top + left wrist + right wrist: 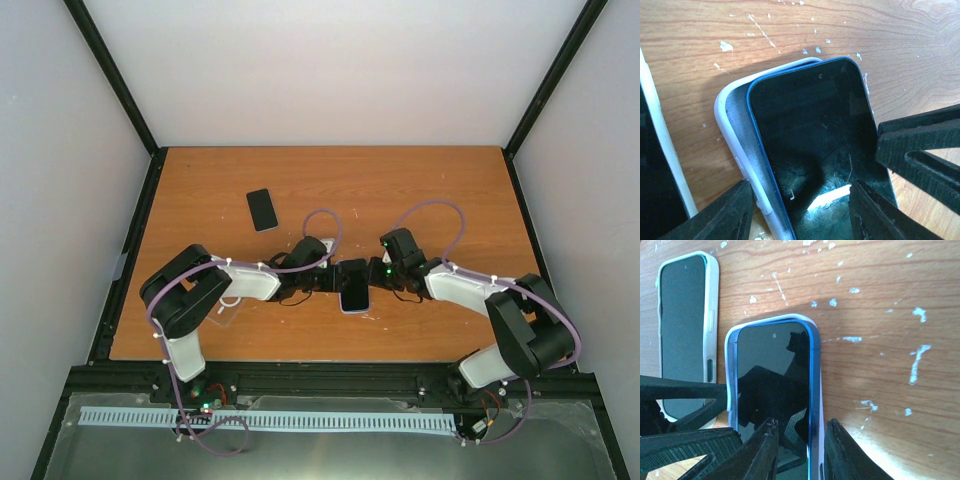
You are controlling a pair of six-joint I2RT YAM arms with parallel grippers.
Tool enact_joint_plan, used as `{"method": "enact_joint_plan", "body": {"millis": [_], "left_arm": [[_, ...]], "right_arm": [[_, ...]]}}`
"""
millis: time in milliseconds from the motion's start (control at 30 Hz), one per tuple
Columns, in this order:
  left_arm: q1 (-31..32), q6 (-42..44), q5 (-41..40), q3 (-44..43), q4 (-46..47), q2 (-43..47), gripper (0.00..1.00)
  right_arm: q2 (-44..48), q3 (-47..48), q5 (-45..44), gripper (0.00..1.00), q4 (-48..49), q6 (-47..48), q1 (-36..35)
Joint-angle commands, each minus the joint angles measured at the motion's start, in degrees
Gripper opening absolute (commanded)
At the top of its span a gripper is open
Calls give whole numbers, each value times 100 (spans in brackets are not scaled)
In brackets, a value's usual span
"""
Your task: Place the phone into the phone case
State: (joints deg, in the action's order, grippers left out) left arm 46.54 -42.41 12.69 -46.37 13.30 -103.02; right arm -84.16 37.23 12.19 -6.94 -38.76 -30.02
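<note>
The phone [353, 285], blue-edged with a black screen, lies skewed in the white phone case [722, 107] on the wooden table. One long side of the phone [815, 130] rides up, baring the case's grey inside. My left gripper [801, 186] is over both, one finger against the case's white rim, the other over the phone's screen. My right gripper [802, 422] straddles the phone's [772, 365] blue right edge: one finger over the screen with a gap, one outside the case's rim [770, 317]. In the top view the left gripper [328, 280] and right gripper [378, 272] meet at the phone.
A second phone in a white case [685, 335] lies just beside, also at the left wrist view's edge [655, 165]. A bare black phone [262, 209] lies farther back left. The table [450, 200] is walled by black posts and white panels.
</note>
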Motion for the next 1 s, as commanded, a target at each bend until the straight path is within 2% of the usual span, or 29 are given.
{"method": "enact_joint_plan", "body": {"millis": [0,300,767,967], "left_arm": [[-5,223,-66,-139,77,-15,54],[-9,340,40,-159,205,-97,53],[-5,763,499,-318,429,-208,53],[-7,700,353,-325,164,-87,52]], "right_arm": [[50,150,-239,25,-110,130,-3],[-292,139,104,14,333,287,-4],[-790,133,1254,13,1144,584,-10],[-683,77,827,14,785,424,-13]]}}
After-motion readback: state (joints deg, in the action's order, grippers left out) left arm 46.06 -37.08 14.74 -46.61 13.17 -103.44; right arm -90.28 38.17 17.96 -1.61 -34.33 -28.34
